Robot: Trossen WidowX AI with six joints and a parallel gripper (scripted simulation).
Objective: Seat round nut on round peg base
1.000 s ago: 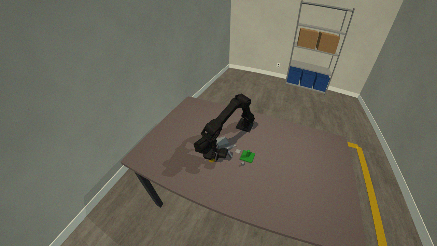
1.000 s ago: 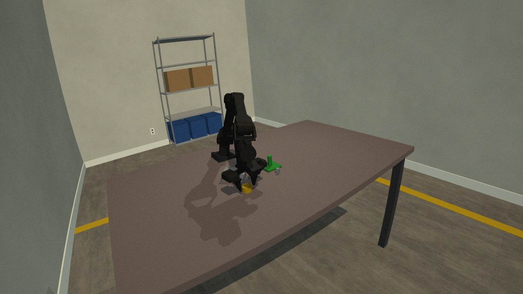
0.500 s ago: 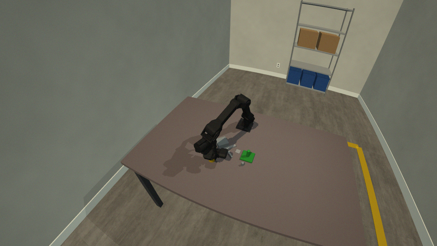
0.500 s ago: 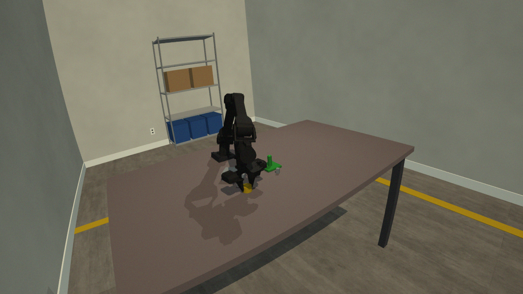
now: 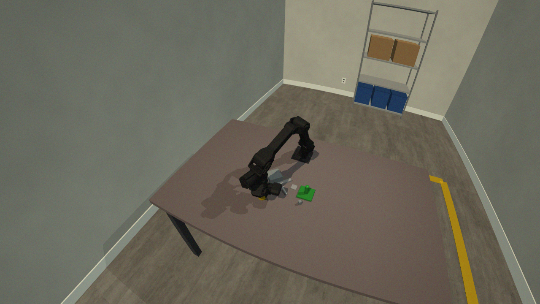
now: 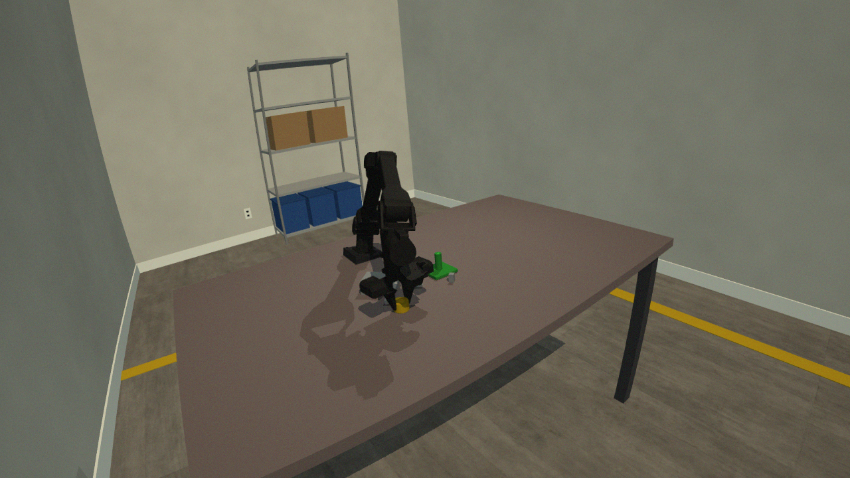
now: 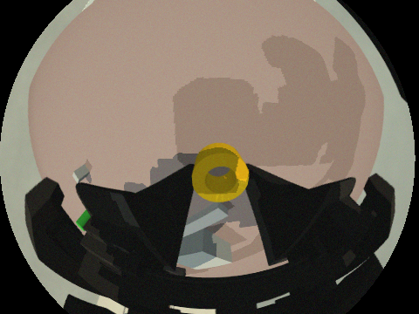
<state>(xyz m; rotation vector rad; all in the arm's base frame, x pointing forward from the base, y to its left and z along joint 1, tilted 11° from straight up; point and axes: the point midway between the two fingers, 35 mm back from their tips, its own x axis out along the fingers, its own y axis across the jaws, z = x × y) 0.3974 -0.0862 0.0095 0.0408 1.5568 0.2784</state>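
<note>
The yellow round nut (image 7: 220,173) sits between my two black fingertips in the wrist view, low over the brown table. In the exterior view the round nut (image 6: 402,305) shows under my gripper (image 6: 402,301), at table level. In the top view only a sliver of yellow shows beneath my gripper (image 5: 263,195). My gripper is shut on the nut. The green base with its upright round peg (image 5: 306,192) stands on the table to the right of the gripper in the top view, apart from it; it also shows in the exterior view (image 6: 440,267).
Grey blocks (image 5: 278,177) lie behind the gripper, between it and the arm's base. Small grey pieces (image 5: 299,202) lie beside the green base. A sliver of green (image 7: 84,219) shows at the left edge of the wrist view.
</note>
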